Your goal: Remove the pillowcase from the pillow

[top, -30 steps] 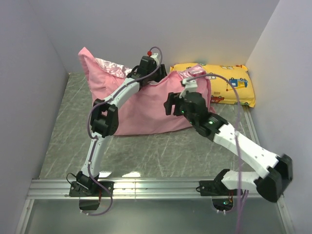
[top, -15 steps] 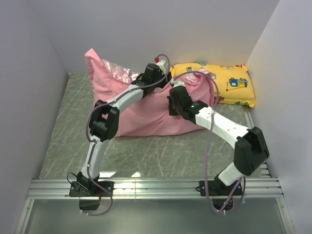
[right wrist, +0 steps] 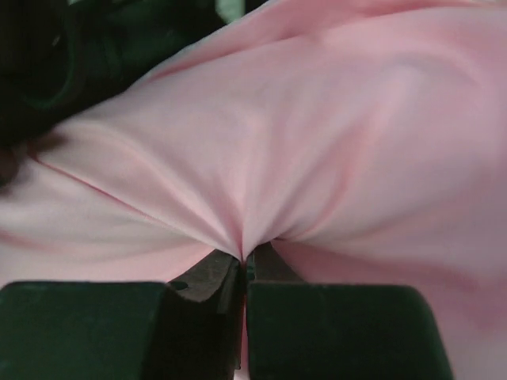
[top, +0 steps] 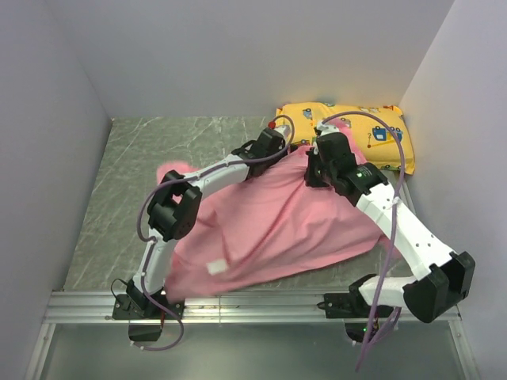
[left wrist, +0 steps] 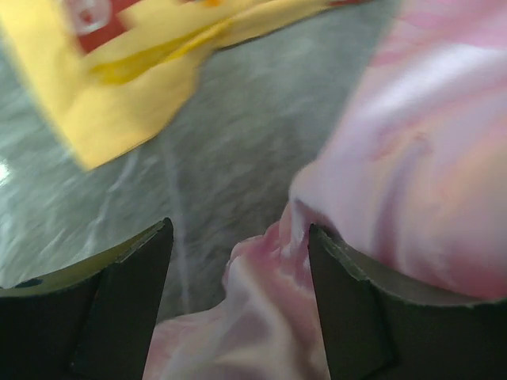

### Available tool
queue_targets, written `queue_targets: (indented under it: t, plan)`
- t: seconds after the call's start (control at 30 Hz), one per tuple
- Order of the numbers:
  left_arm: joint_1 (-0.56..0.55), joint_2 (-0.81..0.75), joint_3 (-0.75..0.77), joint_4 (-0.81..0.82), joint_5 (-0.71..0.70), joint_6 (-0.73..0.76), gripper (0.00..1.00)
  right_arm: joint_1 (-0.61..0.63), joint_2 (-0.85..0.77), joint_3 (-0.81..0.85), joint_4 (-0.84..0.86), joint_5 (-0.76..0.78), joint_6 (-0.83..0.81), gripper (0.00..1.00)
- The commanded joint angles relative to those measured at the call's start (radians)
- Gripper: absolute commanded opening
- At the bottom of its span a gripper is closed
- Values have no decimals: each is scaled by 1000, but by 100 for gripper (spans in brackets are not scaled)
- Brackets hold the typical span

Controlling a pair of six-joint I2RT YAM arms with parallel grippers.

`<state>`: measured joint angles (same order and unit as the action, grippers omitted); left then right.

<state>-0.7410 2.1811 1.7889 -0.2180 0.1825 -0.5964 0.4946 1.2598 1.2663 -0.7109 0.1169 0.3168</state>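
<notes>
Since a second ago the pink pillowcase (top: 269, 229) has dropped from an upright heap at the back of the table (top: 119, 174) to a low sheet. It now slants from the back right down to the near left edge, and both wrists have swung right with it. A yellow cartoon pillow (top: 372, 134) lies in the back right corner, just behind the two grippers. The left arm crosses above the cloth's upper edge and hides part of it, and the right arm reaches over its right side. A small white patch (top: 215, 267) sits on the pink near the front. The pillow itself is the yellow one at the back right. The left gripper (left wrist: 238, 237) has its fingers spread wide, with a rumpled fold of pink between them, close against the right finger. The right gripper (right wrist: 244, 265) is pinched tight on a pucker of the cover.
</notes>
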Motion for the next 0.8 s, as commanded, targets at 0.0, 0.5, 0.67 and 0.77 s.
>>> queue_targets:
  t: [0.0,0.5,0.67,0.77]
  plan:
    - [-9,-141,23,-37,-50,-135,76,-74,45,-64,317,95,-5,0]
    - [28,-668,-238,-49,-406,-74,86,-77,-15,-147,344,72,24,56]
    - [20,-921,-472,-90,-460,-134,86,10,-140,-113,315,41,-39,67]
    - [-9,-1044,-617,-112,-477,-173,86,88,-171,-90,288,13,-100,72]
